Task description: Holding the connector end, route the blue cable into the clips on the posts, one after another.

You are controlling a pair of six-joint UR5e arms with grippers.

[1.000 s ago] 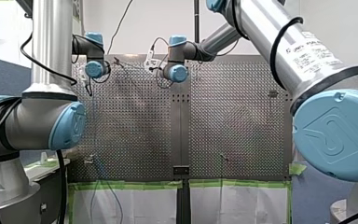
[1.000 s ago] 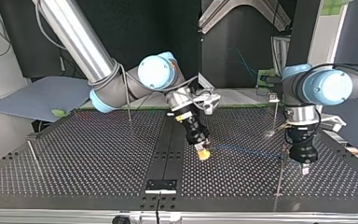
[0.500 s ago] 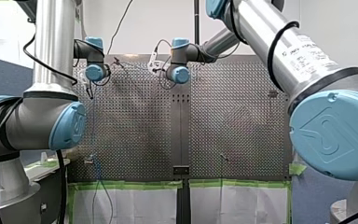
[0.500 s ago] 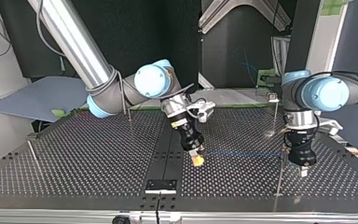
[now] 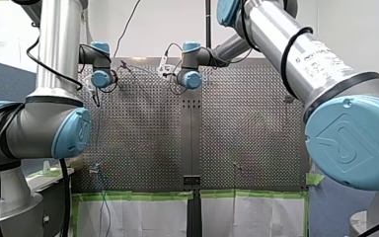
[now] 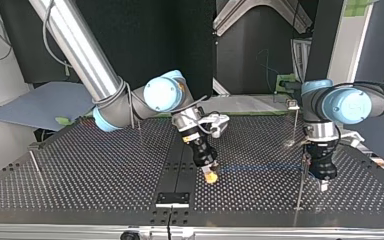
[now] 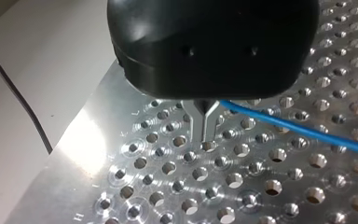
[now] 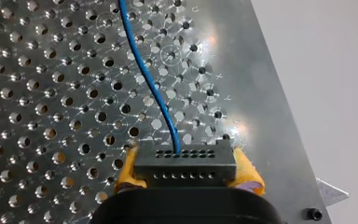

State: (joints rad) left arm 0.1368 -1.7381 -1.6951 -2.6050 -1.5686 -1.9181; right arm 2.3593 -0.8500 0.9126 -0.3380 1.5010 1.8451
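Observation:
My right gripper is shut, its yellow pads clamping a black connector block. The blue cable leaves the block and runs ahead over the perforated plate. In the top view my right gripper tilts down near the table's middle, and the blue cable stretches level from it towards my left gripper. My left gripper points down just above the plate, metal fingers together. The blue cable passes by the root of those fingers; I cannot tell whether it is pinched.
A thin post stands right beside my left gripper, another post behind it. Two more posts stand in the top view's left half. A black bracket sits at the near edge. The table's edge lies close beside my left gripper.
My right gripper has carried the connector towards the top view's left and nearer its front edge, lengthening the taut cable. My left gripper has shifted slightly leftward there.

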